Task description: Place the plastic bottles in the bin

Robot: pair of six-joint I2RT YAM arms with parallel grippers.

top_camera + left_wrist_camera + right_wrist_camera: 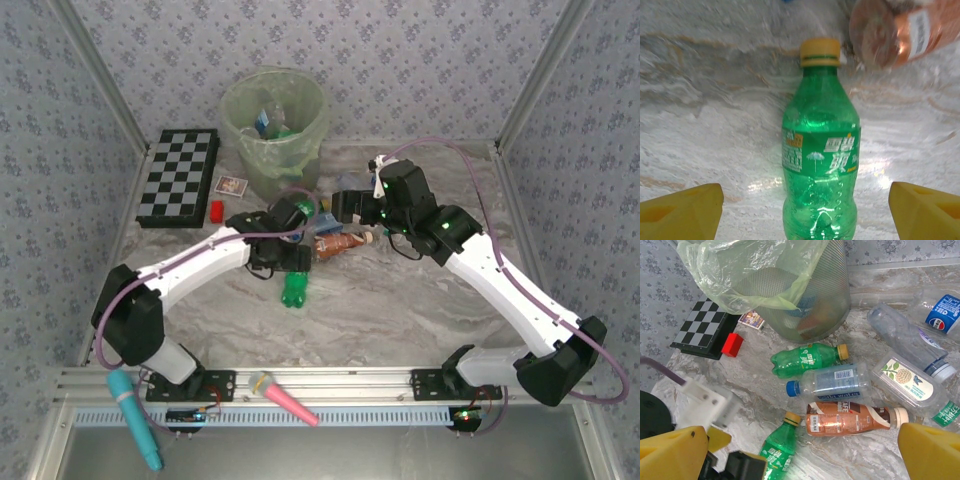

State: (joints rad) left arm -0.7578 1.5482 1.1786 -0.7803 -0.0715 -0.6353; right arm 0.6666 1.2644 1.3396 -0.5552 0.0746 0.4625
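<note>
The step in hand is the grasp of a green bottle [820,150]. The left tool [802,210] sits over it with its fingers [680,212] spread wide. There is one finger on each side of the bottle's body, and neither touches it. The bottle lies flat on the worktop [705,110], centred between the fingers, with its yellow cap pointing straight ahead of the tool. A brown bottle [895,35] lies ahead of the tool and to its right, close to the cap.

The right tool [800,455] is also spread and holds nothing. It hovers over the heap. Ahead of it lie the brown bottle, a blue-capped bottle [832,382] and a second green bottle [807,359], and more clear ones lie off to its right. The bin [832,300] stands beyond these, well ahead of the tool. Bottles show through its wall, so I judge the task part done with many bottles left.

Next, the left tool probably needs to settle lower and close squarely across the bottle's middle, since the round, slick body could roll out of an off-centre pinch. It should then lift clear of the brown bottle and carry towards the bin. The two tools are near each other, so the path needs care.
</note>
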